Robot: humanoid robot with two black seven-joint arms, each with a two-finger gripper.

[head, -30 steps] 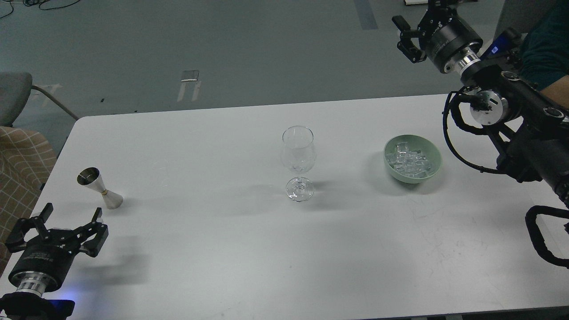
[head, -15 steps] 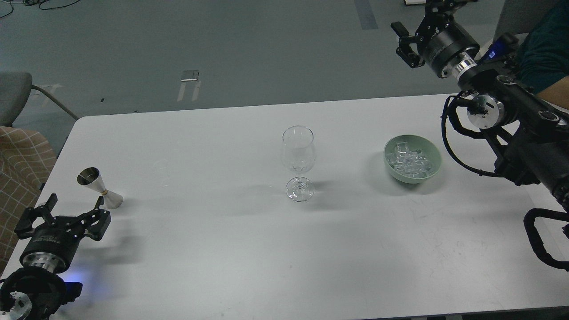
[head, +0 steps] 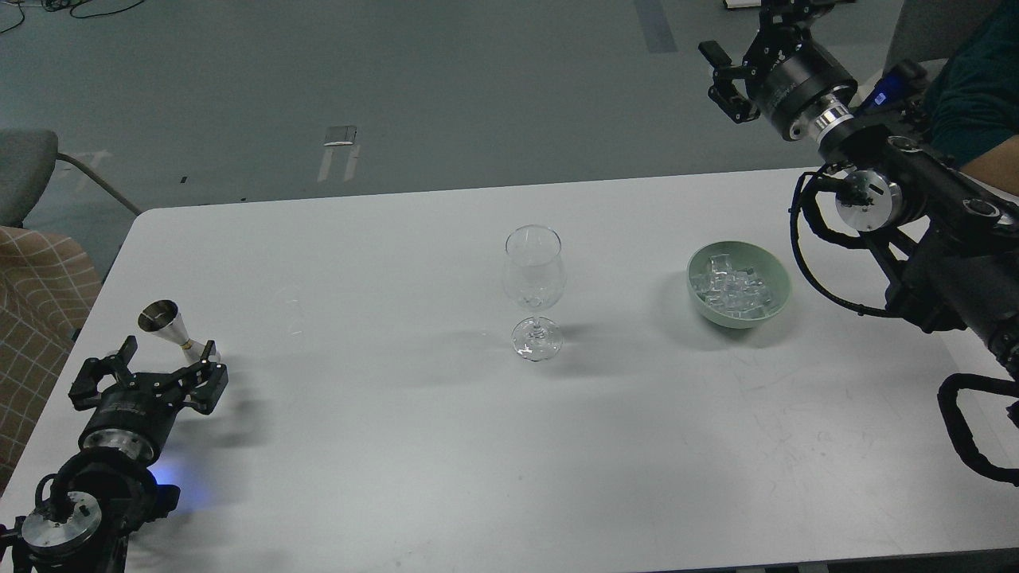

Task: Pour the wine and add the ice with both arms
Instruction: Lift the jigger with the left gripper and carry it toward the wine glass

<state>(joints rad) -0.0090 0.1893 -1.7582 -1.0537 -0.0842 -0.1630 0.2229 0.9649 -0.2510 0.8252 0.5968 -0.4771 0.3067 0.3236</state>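
Beside the metal jigger (head: 177,334), the left gripper (head: 151,368) is held wide open. Ice (head: 732,288) is piled in the green bowl (head: 776,274). Far above the table (head: 398,446), the right gripper (head: 720,68) is held open too.

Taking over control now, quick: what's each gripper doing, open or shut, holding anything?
Left gripper: open, empty, just short of the metal jigger.
Right gripper: raised beyond the table's far edge, holding nothing visible; open.

White rectangular table (head: 398,446) w/ rounded corners over grey floor (head: 398,79). Far left: grey chair (head: 24,167), below it tan checked fabric (head: 40,302) just off table's edge. Top right: person in dark teal sleeve (head: 975,87), bare forearm showing. Small metal plate (head: 341,135) on floor; black cables (head: 72,8) top left.
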